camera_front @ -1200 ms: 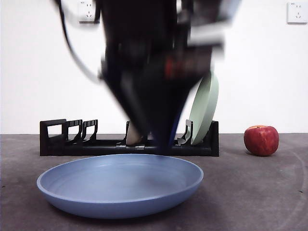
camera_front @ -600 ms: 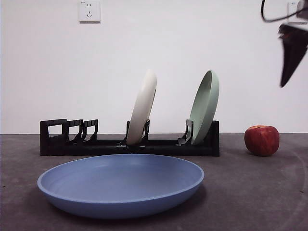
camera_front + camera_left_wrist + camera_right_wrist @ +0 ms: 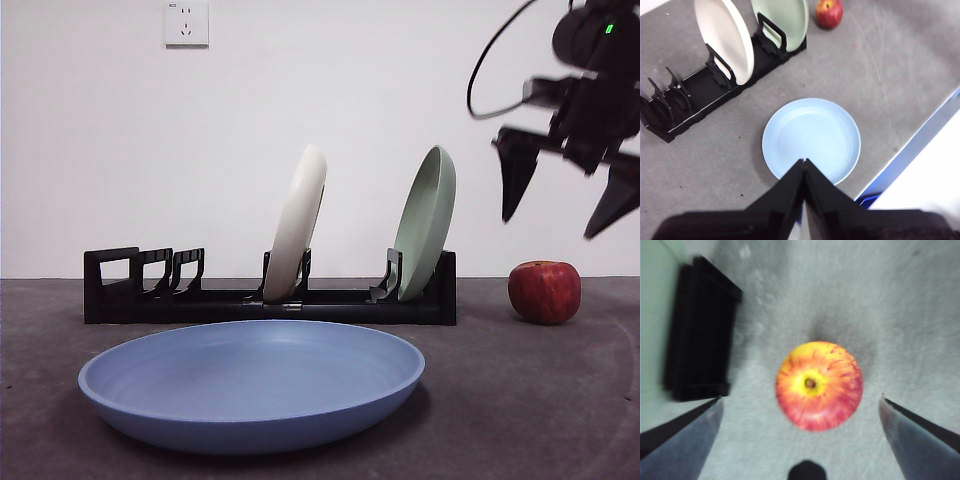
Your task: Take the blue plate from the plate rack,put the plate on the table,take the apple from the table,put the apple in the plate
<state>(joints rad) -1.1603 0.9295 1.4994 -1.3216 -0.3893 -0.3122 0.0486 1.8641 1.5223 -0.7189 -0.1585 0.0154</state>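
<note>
The blue plate (image 3: pixel 250 385) lies flat on the table (image 3: pixel 520 400) in front of the plate rack (image 3: pixel 270 295); it also shows in the left wrist view (image 3: pixel 811 140). The apple (image 3: pixel 544 291) stands on the table to the right of the rack, and shows in the right wrist view (image 3: pixel 819 385) and the left wrist view (image 3: pixel 829 12). My right gripper (image 3: pixel 568 205) hangs open above the apple, its jaws wide on either side in the right wrist view (image 3: pixel 800 410). My left gripper (image 3: pixel 804 162) is shut and empty, high above the blue plate.
A cream-white plate (image 3: pixel 297 225) and a pale green plate (image 3: pixel 426 222) stand upright in the rack. The rack's left slots hold nothing. A table edge with a white and blue border (image 3: pixel 920 150) shows in the left wrist view.
The dark arm that filled the middle over the blue plate has left the front view. The right gripper has come in at the upper right and moved down over the apple.
</note>
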